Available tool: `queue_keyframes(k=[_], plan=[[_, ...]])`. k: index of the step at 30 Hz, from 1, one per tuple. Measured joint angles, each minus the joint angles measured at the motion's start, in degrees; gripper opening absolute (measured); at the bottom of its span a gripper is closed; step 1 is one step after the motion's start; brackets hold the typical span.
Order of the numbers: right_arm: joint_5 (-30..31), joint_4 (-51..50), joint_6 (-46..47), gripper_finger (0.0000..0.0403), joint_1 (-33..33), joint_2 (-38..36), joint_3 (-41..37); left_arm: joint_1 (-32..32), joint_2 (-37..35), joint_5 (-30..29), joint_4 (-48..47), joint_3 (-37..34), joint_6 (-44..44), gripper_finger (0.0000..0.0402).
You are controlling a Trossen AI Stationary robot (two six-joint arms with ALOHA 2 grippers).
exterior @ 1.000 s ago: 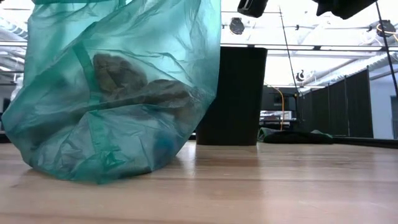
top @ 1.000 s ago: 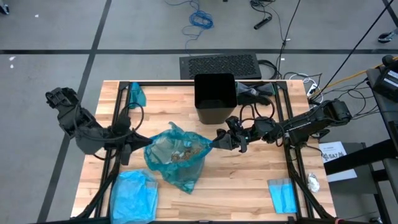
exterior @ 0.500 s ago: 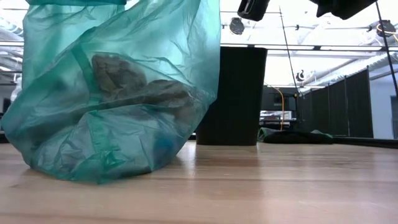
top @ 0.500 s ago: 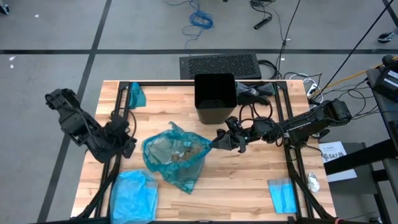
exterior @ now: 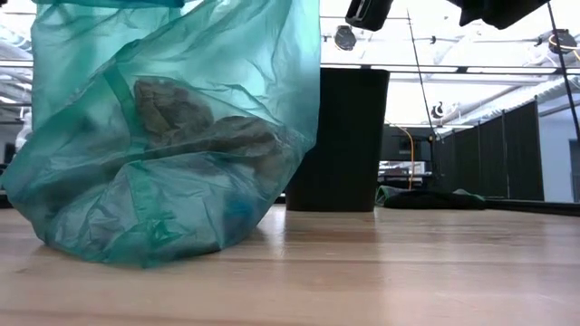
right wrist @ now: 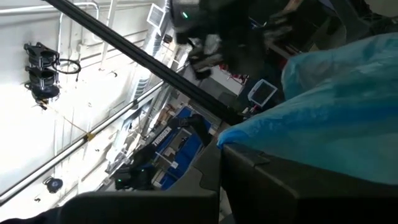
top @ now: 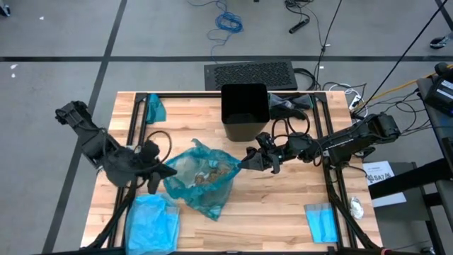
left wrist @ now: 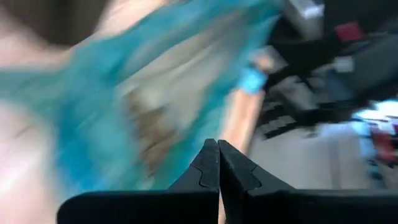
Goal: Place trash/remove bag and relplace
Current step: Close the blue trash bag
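1. The bag stands on the desk in the middle, just near of the bin, with the trash inside it. So, judging by how things lie, the trash is in and the bag is out of the bin.
2. Left to do, as I read it: move this full bag aside and line the bin with a fresh one. The bin looks unlined from above (its inside is dark, so I cannot be sure).
3. The right gripper is closed on the bag's right edge and holds that side of the mouth up.
4. The left gripper is at the bag's left edge, its fingers pressed together; whether any plastic is pinched between them I cannot tell.
5. A paler blue bag lies at the near left of the desk, another blue piece at the near right, and a small teal scrap at the far left.
6. The high view alone shows both arms, the bag's open mouth and the spare plastic on the desk.
7. The low view alone shows the bag resting on the desk with the trash as a dark heap low inside, and the bin behind it to the right.
8. The left wrist view is smeared; only teal plastic ahead of the shut fingers reads. The right wrist view shows blue-green plastic against the gripper and the room beyond.
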Motion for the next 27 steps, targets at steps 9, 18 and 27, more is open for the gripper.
queue_keyframes(k=[9, 18, 27], plan=[[0.0, -1.9, -0.3, 0.0000, 1.2, 0.0, 0.0, -3.6, 1.7, 0.3, -31.8, 0.0, -29.6, 0.0001], [0.1, -2.7, -0.8, 0.0000, 2.8, 0.0, 0.0, -3.7, 6.1, 8.5, -40.7, -1.7, -42.8, 0.0000], [0.1, -5.0, -1.0, 0.0000, 2.8, 0.0, 0.0, -2.0, 4.8, -8.0, 4.7, -1.9, -11.9, 0.0000]])
